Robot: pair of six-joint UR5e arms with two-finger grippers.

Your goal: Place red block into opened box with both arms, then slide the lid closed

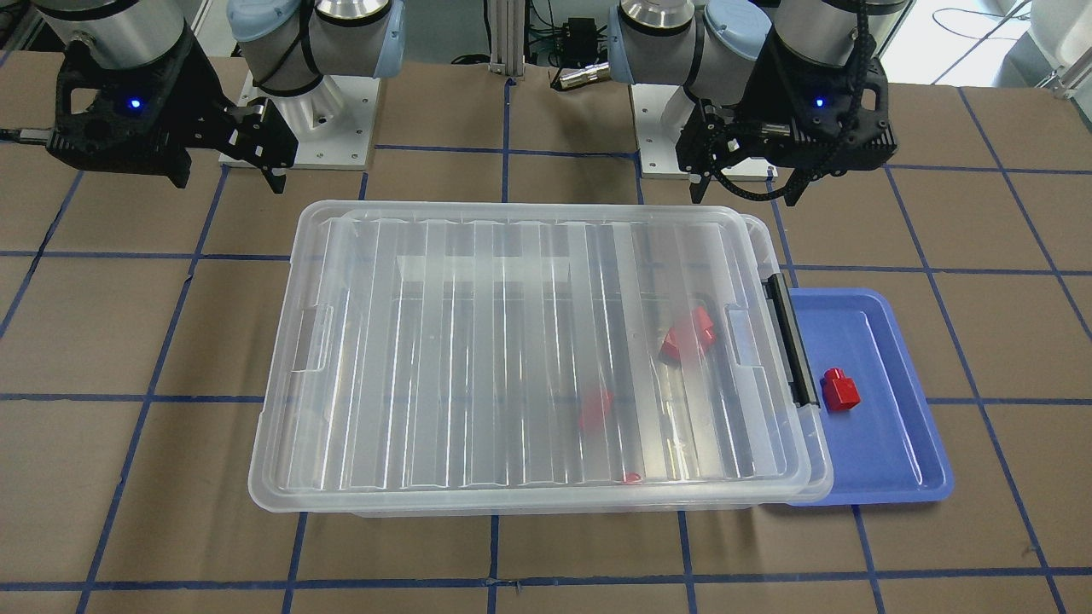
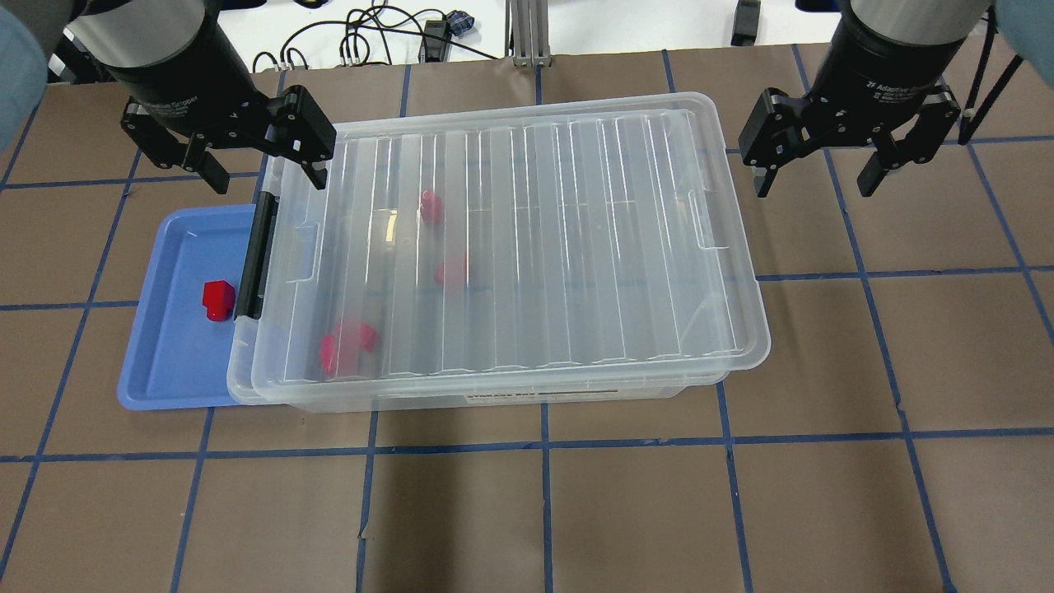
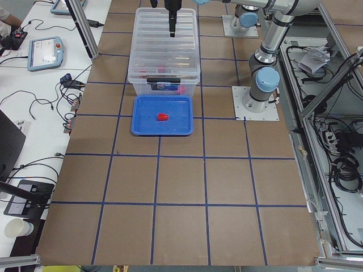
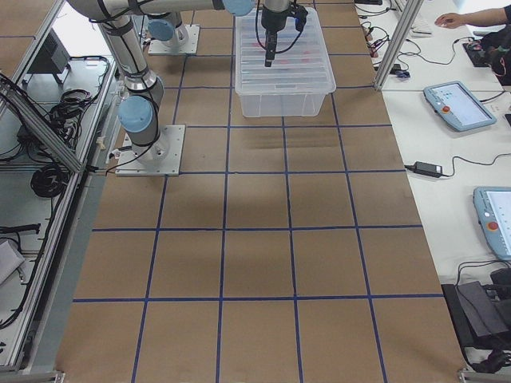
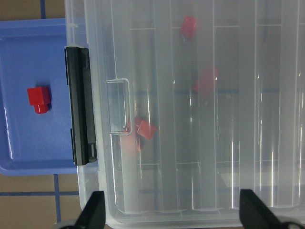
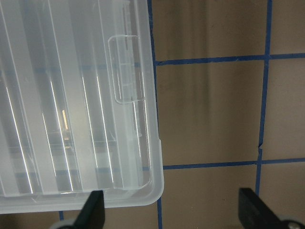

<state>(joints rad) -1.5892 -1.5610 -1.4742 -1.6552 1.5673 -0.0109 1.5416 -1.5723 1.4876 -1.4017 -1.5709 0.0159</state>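
One red block (image 1: 840,390) (image 2: 218,299) (image 5: 38,98) lies on a shallow blue tray (image 1: 887,443) (image 2: 165,362) beside the box's black latch (image 1: 793,341) (image 5: 80,109). The clear box (image 2: 576,395) holds four more red blocks (image 2: 346,344) (image 1: 689,333), seen blurred through the ribbed lid (image 1: 512,358) (image 2: 560,247). The lid covers nearly the whole box, leaving a thin strip at the latch end. My left gripper (image 2: 265,171) (image 1: 742,183) (image 5: 174,214) hangs open and empty high over the latch end. Over the opposite end, my right gripper (image 2: 817,177) (image 1: 226,175) (image 6: 172,214) is also open and empty.
Brown paper with blue tape lines covers the table (image 2: 741,494). The arm bases (image 1: 299,128) (image 1: 682,145) stand behind the box. Cables and tablets (image 4: 459,104) lie on a side bench, where a person's hand (image 4: 451,19) rests.
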